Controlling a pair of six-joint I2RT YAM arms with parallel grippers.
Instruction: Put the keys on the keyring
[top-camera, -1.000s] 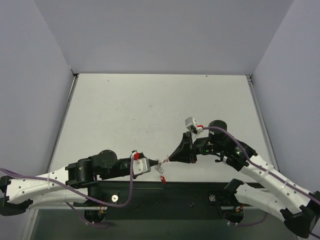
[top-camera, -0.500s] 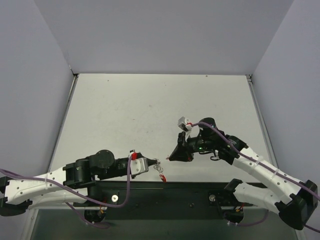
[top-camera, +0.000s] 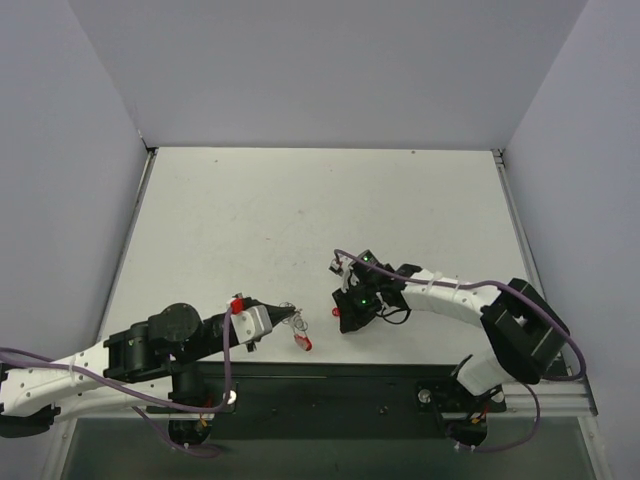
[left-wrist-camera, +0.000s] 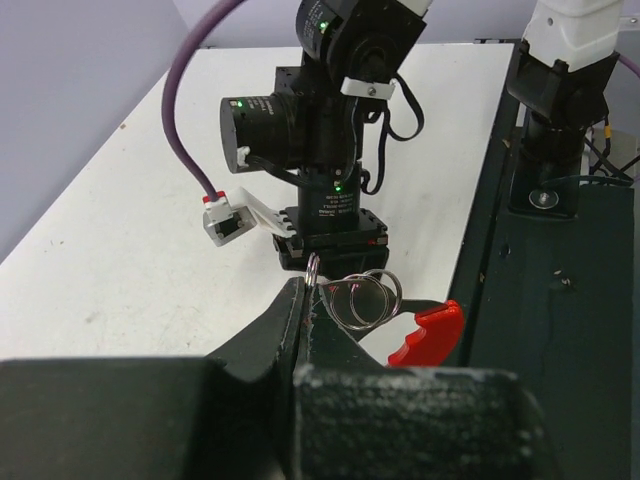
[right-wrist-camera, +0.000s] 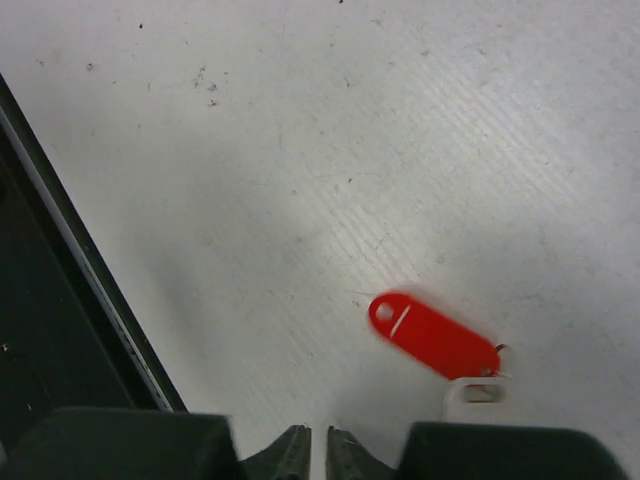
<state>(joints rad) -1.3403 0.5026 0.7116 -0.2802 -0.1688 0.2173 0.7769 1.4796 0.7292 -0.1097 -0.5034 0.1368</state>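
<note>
Figure: white, lightly scuffed table (top-camera: 300, 210) enclosed by three plain, pale lavender walls (top-camera: 320, 70) at back, left and right. Black rail (top-camera: 340, 385) along the near edge. Lighting even.

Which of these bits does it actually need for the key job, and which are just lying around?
For the job: keyring, pinched by the left gripper; red key tag, loose on the table near the right gripper.
Just there: purple cable; black base rail.
</note>
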